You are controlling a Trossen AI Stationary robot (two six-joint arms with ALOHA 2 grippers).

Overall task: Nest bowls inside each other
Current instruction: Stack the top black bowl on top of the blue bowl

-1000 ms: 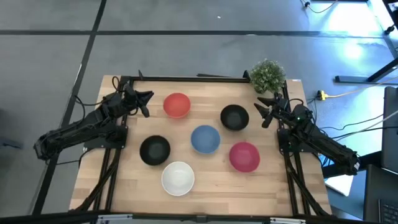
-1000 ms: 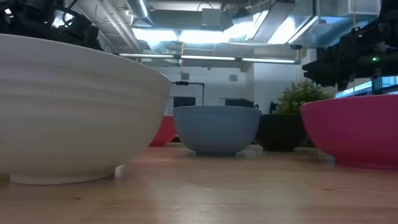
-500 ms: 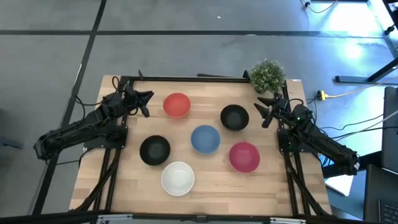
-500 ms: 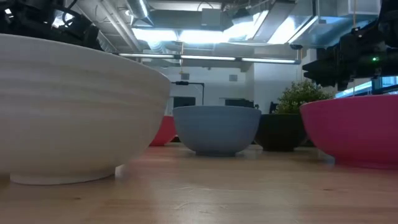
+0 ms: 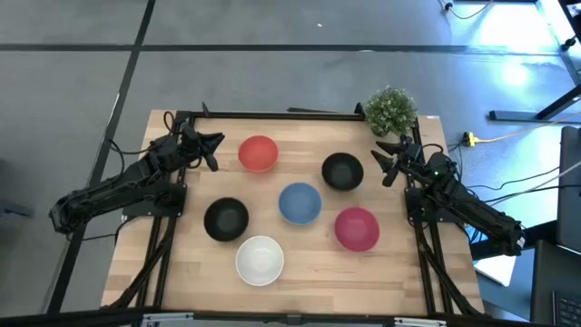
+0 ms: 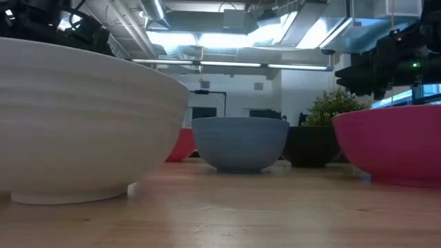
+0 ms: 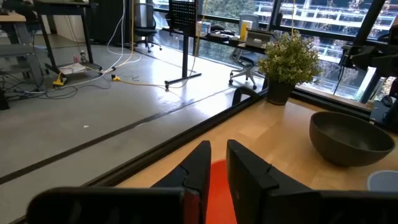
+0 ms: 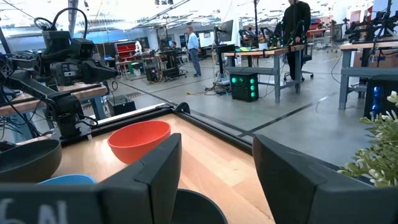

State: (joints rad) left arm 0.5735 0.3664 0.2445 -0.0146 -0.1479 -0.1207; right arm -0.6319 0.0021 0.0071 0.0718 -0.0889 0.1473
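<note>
Six bowls stand upright on their bases on the wooden table, all apart: red (image 5: 259, 153), black (image 5: 342, 171), blue (image 5: 300, 203), a second black (image 5: 226, 219), magenta-pink (image 5: 357, 228) and white (image 5: 260, 260). My left gripper (image 5: 214, 151) hovers just left of the red bowl; its fingers (image 7: 218, 149) stand only a narrow gap apart, with the red bowl (image 7: 219, 186) showing between them. My right gripper (image 5: 386, 165) hovers just right of the far black bowl, about half open (image 8: 216, 146). Neither touches anything.
A small green potted plant (image 5: 390, 111) stands at the table's far right corner, behind my right gripper. A black frame rail (image 5: 272, 114) runs along the far edge. Bare wood lies along the near edge (image 5: 318, 291). People stand in the room beyond (image 8: 296, 25).
</note>
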